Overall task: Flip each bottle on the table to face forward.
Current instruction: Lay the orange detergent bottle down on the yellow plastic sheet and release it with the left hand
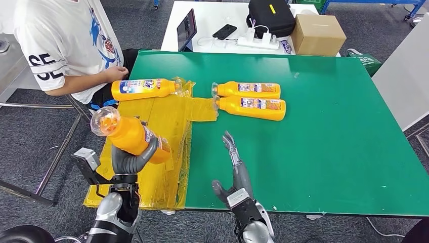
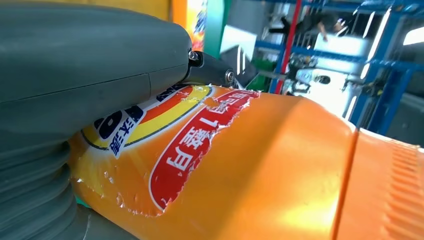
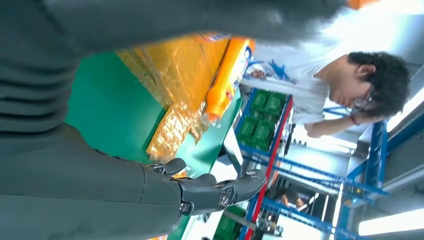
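Closest to me, the robot's left hand (image 1: 132, 161) grips an orange bottle (image 1: 132, 135) lifted above the yellow taped patch (image 1: 162, 152) at the counter's (image 1: 329, 131) left end — cap end tilted up and out past the edge. Its right hand (image 1: 233, 167) hovers above the green, fingers stretched and holding nothing. Farther off, one labelled bottle (image 1: 144, 89) rests on the yellow patch, beside a seated person (image 1: 66, 45) — two more bottles (image 1: 251, 99) lie side by side on the green, just right of the patch.
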Motion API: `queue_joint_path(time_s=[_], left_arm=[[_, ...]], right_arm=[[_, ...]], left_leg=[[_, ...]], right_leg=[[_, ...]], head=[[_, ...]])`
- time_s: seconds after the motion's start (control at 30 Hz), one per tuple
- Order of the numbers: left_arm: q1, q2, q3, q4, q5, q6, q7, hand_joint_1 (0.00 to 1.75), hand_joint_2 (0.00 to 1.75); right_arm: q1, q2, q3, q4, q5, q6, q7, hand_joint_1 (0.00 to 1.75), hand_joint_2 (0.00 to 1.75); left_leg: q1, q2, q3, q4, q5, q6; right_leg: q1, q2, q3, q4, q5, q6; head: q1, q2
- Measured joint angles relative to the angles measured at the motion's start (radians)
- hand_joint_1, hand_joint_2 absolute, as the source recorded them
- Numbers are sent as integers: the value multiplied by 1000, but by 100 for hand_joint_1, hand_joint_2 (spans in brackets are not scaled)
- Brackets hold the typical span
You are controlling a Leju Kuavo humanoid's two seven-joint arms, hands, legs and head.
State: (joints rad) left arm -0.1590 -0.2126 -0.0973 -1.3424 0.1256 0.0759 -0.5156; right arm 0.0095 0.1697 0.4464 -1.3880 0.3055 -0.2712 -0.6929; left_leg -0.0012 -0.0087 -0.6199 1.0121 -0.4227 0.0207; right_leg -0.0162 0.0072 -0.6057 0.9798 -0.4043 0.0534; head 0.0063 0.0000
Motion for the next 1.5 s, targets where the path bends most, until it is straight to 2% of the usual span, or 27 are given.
queue_joint_path(time_s=[0.13,0.27,0.4,0.47,0.57,0.67,0.73,0.9,1.07,1.23,1.5], left_arm=[[-37,5,30,26,-19,49,-19,175,175],[-73,15,53,59,-117,172,-64,175,175],[-99,28,68,83,-167,228,-78,175,175],[-108,34,69,96,-229,285,-86,175,175],[-139,51,68,139,-444,424,-83,175,175],[-214,84,46,241,-805,539,-6,175,175],[-277,111,14,337,-1007,566,59,175,175],[-410,177,-79,580,-1268,500,166,175,175],[-466,243,-152,737,-1341,407,155,175,175],[-474,279,-171,812,-1319,349,122,175,175],[-481,299,-182,840,-1320,320,132,175,175]], right_arm=[[0,0,-6,-2,0,-1,-3,0,0],[0,0,-9,-29,-27,-40,-4,0,0],[1,-1,-11,-57,-43,-61,-5,0,0],[1,-1,-11,-75,-59,-84,-5,0,0],[1,-1,-12,-125,-108,-139,-6,0,0],[-10,1,-19,-172,-144,-157,-6,0,0],[-19,5,-26,-189,-154,-146,-6,0,0],[-35,7,-31,-203,-162,-114,-6,0,0],[-37,7,-34,-203,-175,-85,-6,0,0],[-39,7,-37,-196,-185,-62,-6,0,0],[-42,15,-43,-162,-185,-38,-6,0,0]], left_leg=[[0,0,0,0,0,0],[0,0,-1,0,0,0],[0,0,-1,0,0,0],[0,0,-1,0,0,0],[0,-1,-1,0,0,0],[0,-1,-1,0,1,0],[0,-1,-1,0,1,0],[0,1,-1,0,2,-1],[1,3,-2,0,2,-1],[2,1,-3,0,2,-1],[2,0,-3,0,2,-1]], right_leg=[[0,0,0,0,0,0],[0,0,-1,0,0,0],[0,0,-1,0,0,0],[0,0,-2,0,0,0],[0,0,-2,0,0,0],[0,0,-2,0,0,0],[0,0,-2,0,1,-1],[0,1,-2,1,3,-3],[1,1,-3,1,2,-3],[2,1,-3,1,2,-3],[2,1,-3,1,2,-3]], head=[[0,0],[0,0],[0,0],[0,0],[0,0],[0,0],[0,0],[0,0],[0,0],[0,0],[0,0]])
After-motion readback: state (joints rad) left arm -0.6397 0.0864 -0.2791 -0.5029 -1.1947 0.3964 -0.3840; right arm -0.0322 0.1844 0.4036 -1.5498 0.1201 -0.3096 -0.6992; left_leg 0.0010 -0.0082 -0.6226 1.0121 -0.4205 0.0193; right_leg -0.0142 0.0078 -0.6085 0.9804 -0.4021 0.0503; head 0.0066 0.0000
